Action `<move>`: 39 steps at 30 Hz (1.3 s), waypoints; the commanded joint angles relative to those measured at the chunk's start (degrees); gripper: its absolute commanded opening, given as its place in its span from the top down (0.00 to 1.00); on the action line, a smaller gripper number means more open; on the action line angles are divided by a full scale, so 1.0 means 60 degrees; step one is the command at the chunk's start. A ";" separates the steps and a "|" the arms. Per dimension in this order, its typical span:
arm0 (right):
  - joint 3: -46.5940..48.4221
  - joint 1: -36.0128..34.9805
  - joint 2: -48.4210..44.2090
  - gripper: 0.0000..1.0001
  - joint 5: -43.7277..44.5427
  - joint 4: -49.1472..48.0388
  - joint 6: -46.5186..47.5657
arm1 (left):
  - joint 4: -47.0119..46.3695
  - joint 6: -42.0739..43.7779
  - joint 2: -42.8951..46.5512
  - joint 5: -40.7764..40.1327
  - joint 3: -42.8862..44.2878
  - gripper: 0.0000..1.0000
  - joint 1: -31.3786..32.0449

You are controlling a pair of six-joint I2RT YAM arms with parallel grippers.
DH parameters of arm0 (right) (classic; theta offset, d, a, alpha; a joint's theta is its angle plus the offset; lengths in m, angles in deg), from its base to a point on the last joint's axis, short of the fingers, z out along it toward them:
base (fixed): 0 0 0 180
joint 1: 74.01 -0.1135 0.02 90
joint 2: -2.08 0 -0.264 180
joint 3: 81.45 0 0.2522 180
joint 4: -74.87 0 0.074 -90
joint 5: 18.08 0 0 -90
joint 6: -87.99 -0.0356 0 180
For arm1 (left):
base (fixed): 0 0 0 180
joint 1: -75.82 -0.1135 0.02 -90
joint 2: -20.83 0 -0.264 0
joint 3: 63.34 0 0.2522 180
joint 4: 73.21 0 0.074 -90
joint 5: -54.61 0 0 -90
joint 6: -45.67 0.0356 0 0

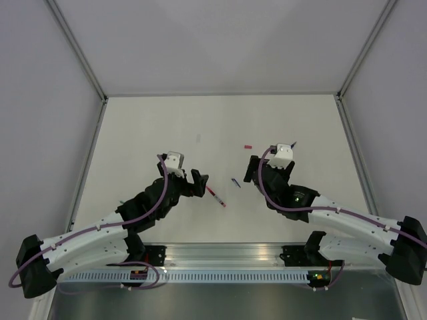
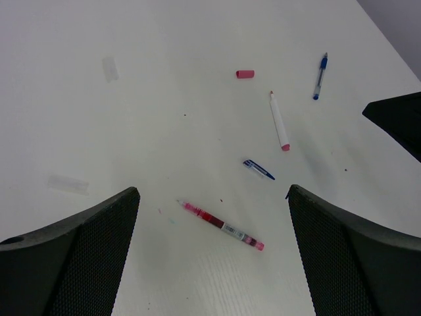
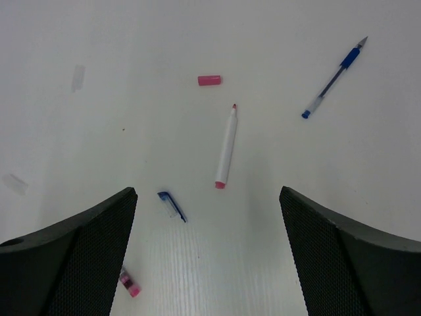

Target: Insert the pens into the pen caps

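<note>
Three pens, two coloured caps and two clear pieces (image 2: 110,68) lie loose on the table (image 1: 147,127). Left gripper (image 2: 212,191) is spread wide and empty. The red pen (image 2: 220,224) lies slantwise just ahead between its fingers, tip toward its left. Right gripper (image 3: 207,191) is spread too, nothing held. White marker (image 3: 226,146) lies lengthwise ahead, tip pointing away. Blue pen (image 3: 332,79) sits ahead-right, tip away, with the blue cap (image 3: 172,205) by the left finger and the red cap (image 3: 209,80) beyond.

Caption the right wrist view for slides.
Open black fingers frame white red-tipped marker, small red cap, clear blue pen, dark blue clipped cap.
</note>
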 commanded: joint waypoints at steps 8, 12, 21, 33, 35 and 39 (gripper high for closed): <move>0.3151 0.2354 0.2084 0.06 0.0766 0.1694 0.1112 | -0.0237 0.0242 -0.0250 0.0086 0.0218 0.01 0.0026; 0.4483 0.4509 0.3679 0.17 -0.0615 0.3142 0.0835 | -0.0252 0.0286 -0.0368 -0.0250 0.0218 0.00 0.0026; 0.4985 0.6473 0.5879 0.44 -0.2313 0.3674 0.0190 | -0.0164 0.0139 0.0304 -0.0031 0.0116 0.01 0.0026; 0.5585 0.6724 0.7931 0.58 -0.3237 0.3322 -0.0118 | -0.0325 0.0066 0.0496 -0.0090 -0.0090 0.01 0.0026; 0.5570 0.6710 0.8092 0.59 -0.3384 0.3015 -0.0001 | -0.0325 0.0066 0.0467 -0.0119 -0.0075 0.01 0.0026; 0.5585 0.6739 0.8413 0.58 -0.3545 0.2721 0.0131 | -0.0413 0.0052 0.0423 0.0041 -0.0104 0.01 0.0026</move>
